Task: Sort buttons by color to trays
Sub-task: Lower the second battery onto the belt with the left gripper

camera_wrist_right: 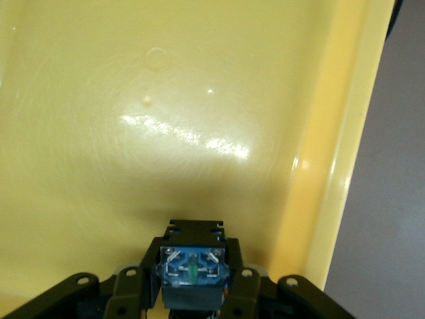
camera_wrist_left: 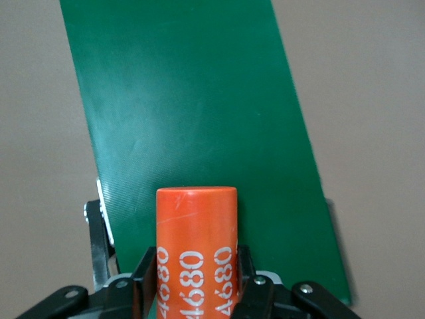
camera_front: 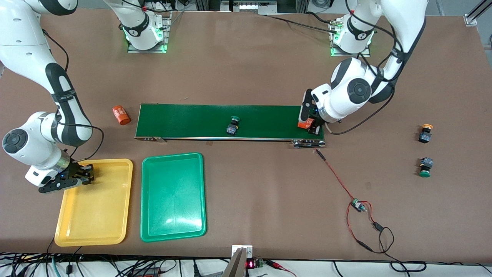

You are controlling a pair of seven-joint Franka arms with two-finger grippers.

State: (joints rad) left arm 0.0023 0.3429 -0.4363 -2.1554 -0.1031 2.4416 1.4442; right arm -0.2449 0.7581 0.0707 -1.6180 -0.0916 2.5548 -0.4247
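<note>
Brown table (camera_front: 246,200), items placed from the conveyor belt (camera_front: 215,121):
- green-capped button (camera_front: 233,125), black body: on belt
- left gripper (camera_front: 311,126): clamps orange cylinder (camera_wrist_left: 196,246) over belt's end
- right gripper (camera_front: 85,174): clamps black button (camera_wrist_right: 191,269) over yellow tray (camera_front: 96,231), nearer camera than belt

lab | two bolted arm bases (camera_front: 145,32) | cable tangle (camera_front: 369,227) on brown table (camera_front: 246,69)

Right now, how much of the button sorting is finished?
Nothing is sorted yet: the yellow tray and green tray hold no buttons. The right gripper holds a button over the yellow tray. The left gripper holds an orange cylinder over the belt. Three buttons remain outside.
</note>
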